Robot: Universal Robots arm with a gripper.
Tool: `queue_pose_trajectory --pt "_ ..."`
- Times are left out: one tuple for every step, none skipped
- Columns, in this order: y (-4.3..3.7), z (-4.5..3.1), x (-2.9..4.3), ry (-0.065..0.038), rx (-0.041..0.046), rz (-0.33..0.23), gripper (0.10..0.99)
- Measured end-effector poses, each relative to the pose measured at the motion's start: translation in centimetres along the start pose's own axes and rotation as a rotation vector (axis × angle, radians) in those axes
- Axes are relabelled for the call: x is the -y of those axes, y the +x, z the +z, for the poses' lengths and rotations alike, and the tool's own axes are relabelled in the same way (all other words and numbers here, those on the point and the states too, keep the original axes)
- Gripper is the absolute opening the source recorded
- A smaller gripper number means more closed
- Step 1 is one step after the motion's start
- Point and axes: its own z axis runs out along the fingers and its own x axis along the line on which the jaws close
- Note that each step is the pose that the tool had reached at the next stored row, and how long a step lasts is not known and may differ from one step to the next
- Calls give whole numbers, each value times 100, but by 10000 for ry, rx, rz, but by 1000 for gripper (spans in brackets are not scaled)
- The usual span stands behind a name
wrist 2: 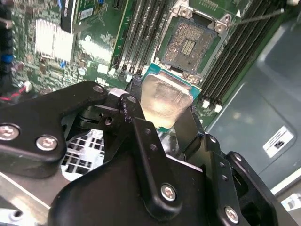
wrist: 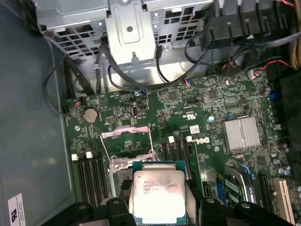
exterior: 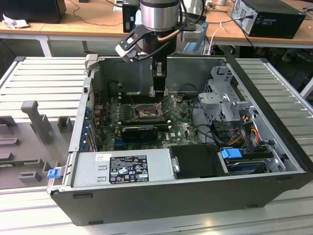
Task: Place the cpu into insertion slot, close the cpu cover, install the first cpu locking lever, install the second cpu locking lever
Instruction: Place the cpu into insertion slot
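While the arm stands over the open computer case point(exterior: 195, 196) in the exterior view, the end effector point(exterior: 159, 92) hangs close above the insertion slot point(exterior: 146, 113) on the green motherboard point(exterior: 186, 129). In the second wrist view, its fingers point(wrist 2: 136, 117) are wide apart around the cpu point(wrist 2: 164, 101), held near the uncovered insertion slot but not touching it. In the first wrist view, the cpu cover point(wrist: 127, 133) stands swung open off the insertion slot, on the side away from the cpu.

Silver arm point(exterior: 159, 14), black gripper point(wrist 2: 162, 113) (silver screws point(wrist 2: 168, 191)), copper-coloured cable point(exterior: 168, 34).
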Motion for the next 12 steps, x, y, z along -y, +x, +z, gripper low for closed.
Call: queue_pose_trajectory --pt "0 3 5 2 -11 -139 525" --pt "-1 3 9 2 -13 -150 525" --pt "-2 6 16 2 -14 -150 525" --pt "-3 8 22 2 -14 -150 525" --pt "-3 11 25 2 -15 -151 525" --pt "-4 11 26 2 -13 -152 525" --pt "-4 13 26 3 -14 -151 525" --pt "-4 15 27 2 -14 -150 525" --pt "-3 18 27 2 -15 -150 525" --pt "-4 23 28 1 -16 -150 525" --pt "-4 31 29 2 -16 -150 525" --pt "-4 37 30 2 -16 -150 525"
